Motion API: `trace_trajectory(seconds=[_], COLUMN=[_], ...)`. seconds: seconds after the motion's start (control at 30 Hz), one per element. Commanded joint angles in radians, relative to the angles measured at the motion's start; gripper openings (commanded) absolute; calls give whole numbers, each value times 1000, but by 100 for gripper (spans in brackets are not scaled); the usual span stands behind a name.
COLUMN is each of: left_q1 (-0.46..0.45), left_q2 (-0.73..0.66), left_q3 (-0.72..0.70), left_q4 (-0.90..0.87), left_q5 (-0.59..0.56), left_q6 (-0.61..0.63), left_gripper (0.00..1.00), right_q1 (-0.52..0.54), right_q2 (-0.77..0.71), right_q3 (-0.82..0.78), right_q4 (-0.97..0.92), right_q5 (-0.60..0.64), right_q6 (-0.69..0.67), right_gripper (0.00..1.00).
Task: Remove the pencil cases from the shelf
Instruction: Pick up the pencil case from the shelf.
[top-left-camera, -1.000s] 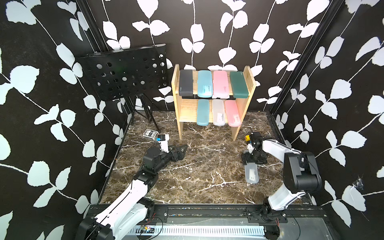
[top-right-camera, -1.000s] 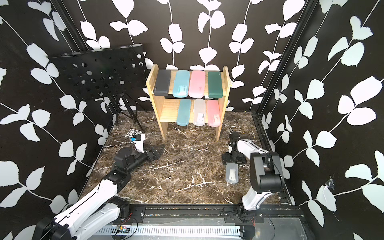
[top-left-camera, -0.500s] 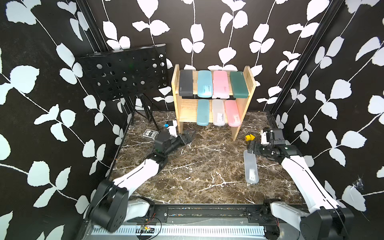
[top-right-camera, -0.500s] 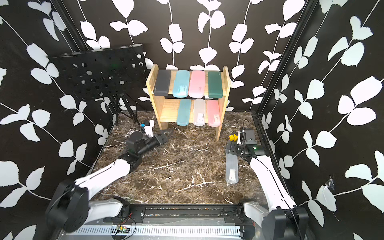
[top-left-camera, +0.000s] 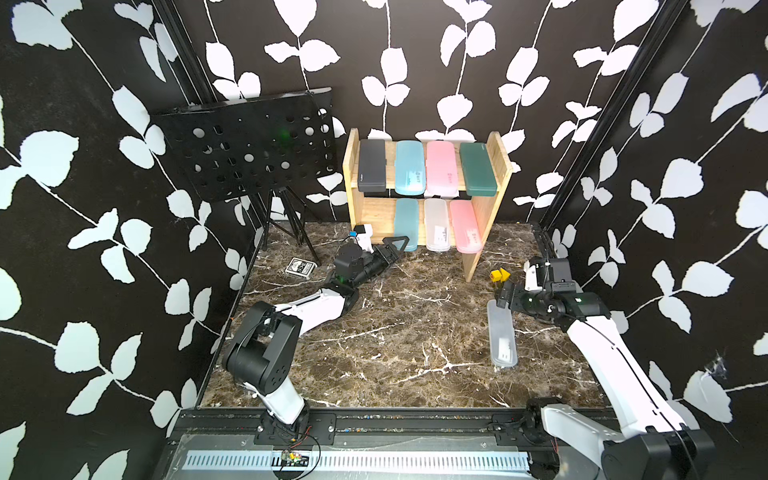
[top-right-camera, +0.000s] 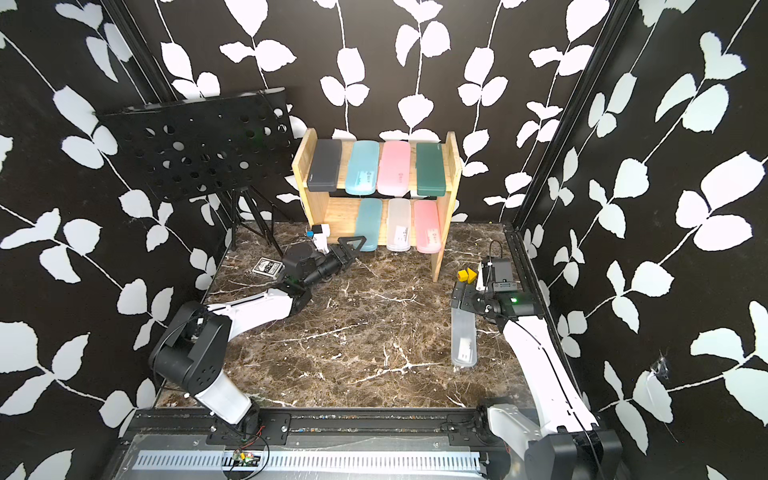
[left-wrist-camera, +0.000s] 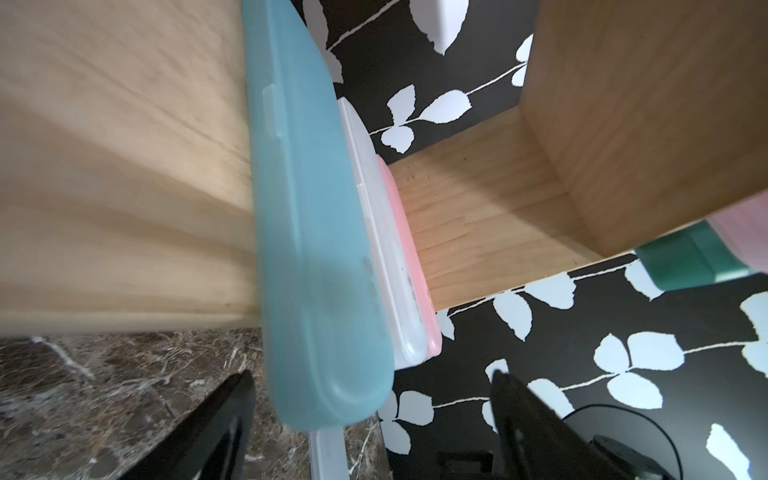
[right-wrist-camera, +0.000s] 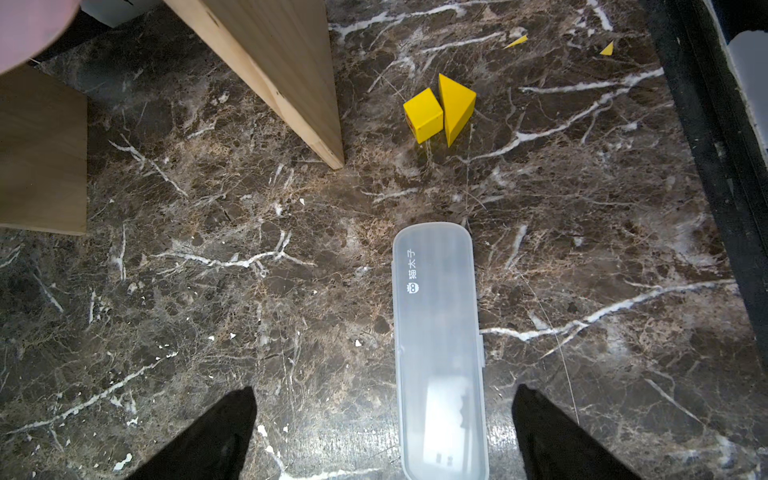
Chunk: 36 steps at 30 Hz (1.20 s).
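Pencil cases update: seven of them sit on the shelf against the back wall. That's four across the upper tier (black, teal, pink, dark green) and three on the lower one. One frosted clear case lies flat on the worktop over on the right arm's side, well apart from the shelf. The right fingers are spread wide well above that case, and they aren't gripping anything as far as I can see. The left fingers are apart too, one on either side of the front end of the lower teal case, which pokes out past the shelf edge. In the wrist view neither one looks to be touching it yet, so my read is the teal one is next. These look like light, hollow, stiff plastic boxes with smooth, fairly slick shells. I'd pinch across the narrow width a bit back from the rounded tip, where the sides run straight, not on the curve where it could squirt out. The lower clear case sits right up against it, with the lower pink case just beyond. I'd pull straight along its length, or the neighbour may get dragged off too.
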Motion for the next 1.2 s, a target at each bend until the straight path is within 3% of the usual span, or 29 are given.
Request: trace_trajectory(seconds=[0.0,0.1,0.23,0.37,0.57,0.77,1.0,1.17], left_q1=[-4,-5,-9,-8,-8,-8,-11,-19], left_q2=[27,54,58,51,33,-49,-328,-575], left_q3=[29,13,-4,-3,-19,-96,-291,-392], left_q4=[77,139,158,135,121,68,-88,-296], left_q5=[19,22,11,14,18,25,-22,-91], left_q6=[-22,-54,-62,-51,-35,70,429,677], left_gripper=[77,68,44,37,0,0,0,0], right_q1=[0,0,-1,0,6,93,254,428], right_q2=[-9,-9,-12,-17,-37,-141,-204,-129], right_q3=[44,47,47,52,74,108,53,37], right_q4=[-22,-22,-22,-25,-43,-3,185,281], right_q5=[-3,-5,-8,-14,-23,37,21,152], right_q6=[-2,-4,-4,-4,-13,21,162,219], right_gripper=[100,99,99,99,100,100,99,99])
